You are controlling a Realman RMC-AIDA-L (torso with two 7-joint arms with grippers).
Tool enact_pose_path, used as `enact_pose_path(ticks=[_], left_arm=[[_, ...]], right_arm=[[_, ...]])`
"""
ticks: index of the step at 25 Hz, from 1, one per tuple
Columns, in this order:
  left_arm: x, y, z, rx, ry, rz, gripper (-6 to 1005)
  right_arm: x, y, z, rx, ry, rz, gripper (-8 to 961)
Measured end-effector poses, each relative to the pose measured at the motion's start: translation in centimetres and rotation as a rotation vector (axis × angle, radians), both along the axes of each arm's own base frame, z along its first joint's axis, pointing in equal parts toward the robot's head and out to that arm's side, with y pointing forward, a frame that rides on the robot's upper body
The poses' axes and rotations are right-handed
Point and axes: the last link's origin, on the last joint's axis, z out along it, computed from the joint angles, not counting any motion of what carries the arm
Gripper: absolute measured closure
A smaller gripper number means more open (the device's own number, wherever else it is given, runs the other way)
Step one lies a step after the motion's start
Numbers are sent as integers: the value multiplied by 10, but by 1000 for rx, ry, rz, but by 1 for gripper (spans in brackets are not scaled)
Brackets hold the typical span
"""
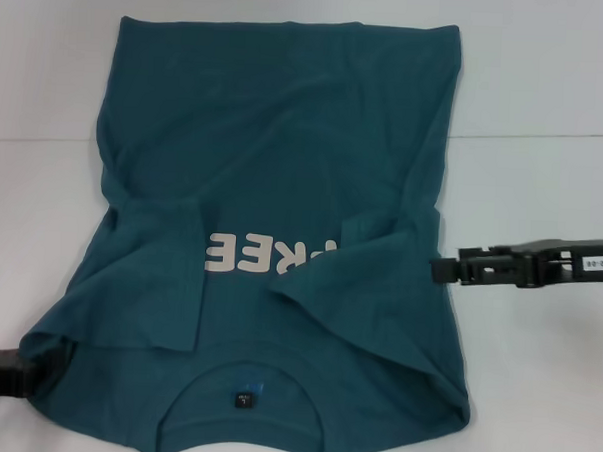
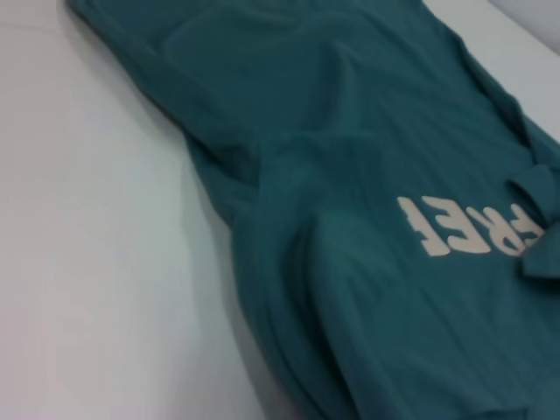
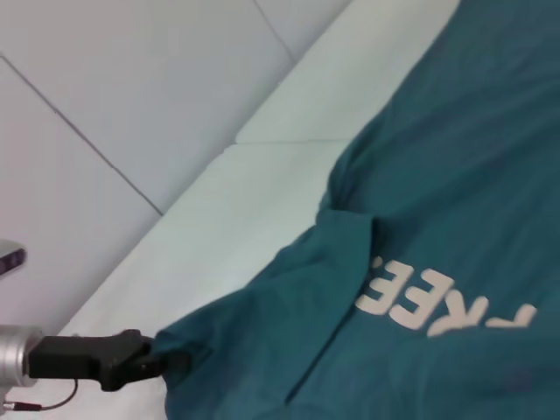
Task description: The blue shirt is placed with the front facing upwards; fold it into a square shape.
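A: Why does the blue shirt (image 1: 271,235) lie flat on the worktop (image 1: 547,97) between the claws?
B: Both sleeves are already folded in over the print. The left claw (image 1: 20,369) appears to pinch the shoulder corner; the right claw (image 1: 442,269) touches the opposite side edge, grip unclear.

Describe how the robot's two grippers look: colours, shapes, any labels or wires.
The right gripper is long, flat and matte black, with slotted ribbed sections and a small white label printed with dark characters. The left gripper is also black plastic; in the right wrist view it joins a silver metal cylinder, with a thin red wire running beneath it.
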Motion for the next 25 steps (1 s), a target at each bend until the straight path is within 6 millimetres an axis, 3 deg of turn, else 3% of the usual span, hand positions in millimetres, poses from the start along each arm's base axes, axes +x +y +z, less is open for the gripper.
enact_pose_path(ticks=[16,25], left_arm=[[23,8,5,-15,-29,-45,979],[30,11,7,-22,-22,-61,979]], right_arm=[[33,-12,52,-70,-79,-281,97],[41,-5,48,-120,-211,-356,96]])
